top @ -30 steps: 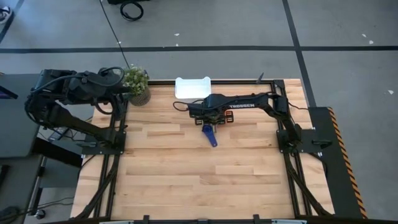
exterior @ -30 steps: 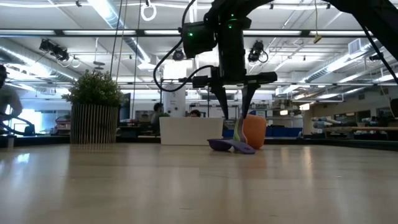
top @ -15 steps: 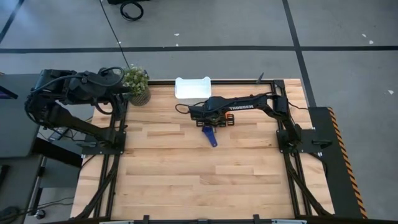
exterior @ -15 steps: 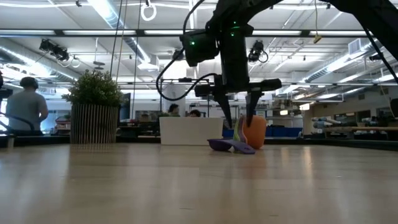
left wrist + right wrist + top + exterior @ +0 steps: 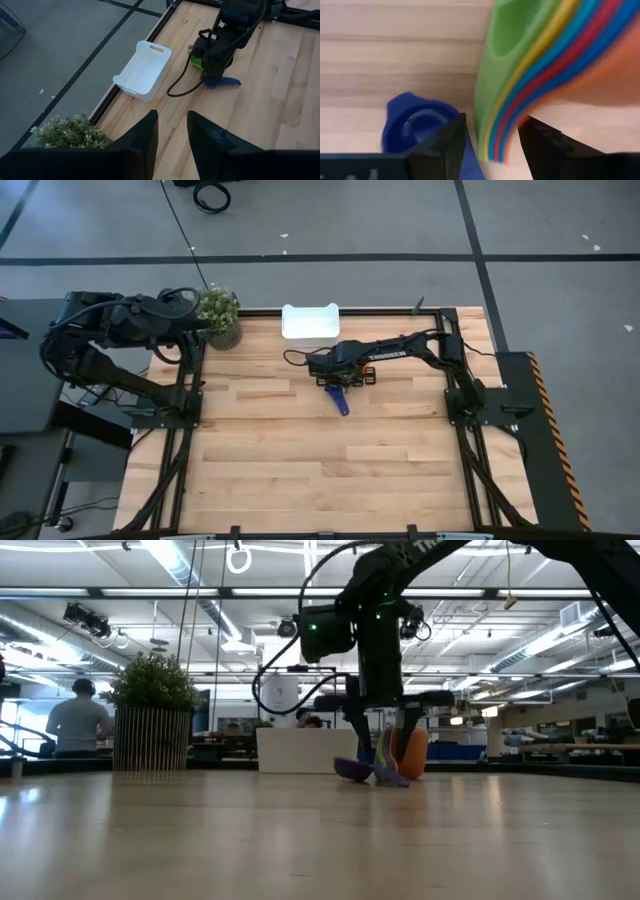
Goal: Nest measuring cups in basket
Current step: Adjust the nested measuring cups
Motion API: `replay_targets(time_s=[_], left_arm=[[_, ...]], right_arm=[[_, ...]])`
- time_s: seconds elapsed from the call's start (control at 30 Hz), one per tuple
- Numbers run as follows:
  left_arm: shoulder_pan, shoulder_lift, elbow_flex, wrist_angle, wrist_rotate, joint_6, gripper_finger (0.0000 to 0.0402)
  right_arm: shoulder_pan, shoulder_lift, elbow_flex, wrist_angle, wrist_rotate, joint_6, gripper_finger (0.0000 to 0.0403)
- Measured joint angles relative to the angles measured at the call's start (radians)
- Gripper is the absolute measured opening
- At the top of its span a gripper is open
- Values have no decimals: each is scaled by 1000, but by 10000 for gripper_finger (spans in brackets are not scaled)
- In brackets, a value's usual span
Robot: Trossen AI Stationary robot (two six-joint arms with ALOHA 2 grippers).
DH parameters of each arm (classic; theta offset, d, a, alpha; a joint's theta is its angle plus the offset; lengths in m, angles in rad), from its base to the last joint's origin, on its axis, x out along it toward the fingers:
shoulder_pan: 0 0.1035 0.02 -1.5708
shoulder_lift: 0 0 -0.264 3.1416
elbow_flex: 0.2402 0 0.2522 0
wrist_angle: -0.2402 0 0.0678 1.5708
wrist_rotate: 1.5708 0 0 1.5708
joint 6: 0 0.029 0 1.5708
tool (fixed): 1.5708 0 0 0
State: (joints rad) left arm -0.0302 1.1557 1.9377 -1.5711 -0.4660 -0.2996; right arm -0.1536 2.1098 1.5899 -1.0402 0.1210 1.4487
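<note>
Right end effector [image 5: 384,756] lowered since earlier, fingers spread around nested stack of glossy plastic measuring cups [image 5: 540,65], round dark blue scoop [image 5: 417,127] beside it on wooden worktop [image 5: 300,450], left end effector [image 5: 172,142] slightly parted, empty

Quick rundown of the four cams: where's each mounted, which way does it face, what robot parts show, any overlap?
High: overhead, straight down; both arms, white plastic basket, potted green plant.
Low: table height, level into room; right gripper over stack of nested coloured measuring cups.
Left wrist: past left gripper across table to basket, right arm.
Right wrist: open right gripper straddling stack, beside dark blue cup.
Shared: blue cup appears in every view, stack in low and both wrist views.
</note>
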Motion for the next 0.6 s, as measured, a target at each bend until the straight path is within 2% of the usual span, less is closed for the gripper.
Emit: replay_targets(time_s=[0.27, 0.6], left_arm=[[0, 0, 0, 0, 0, -2, 112], [0, 0, 0, 0, 0, -2, 112]], right_arm=[[-12, 0, -55, 48, 17, -7, 185], [-13, 0, -53, 93, 17, -131, 185]])
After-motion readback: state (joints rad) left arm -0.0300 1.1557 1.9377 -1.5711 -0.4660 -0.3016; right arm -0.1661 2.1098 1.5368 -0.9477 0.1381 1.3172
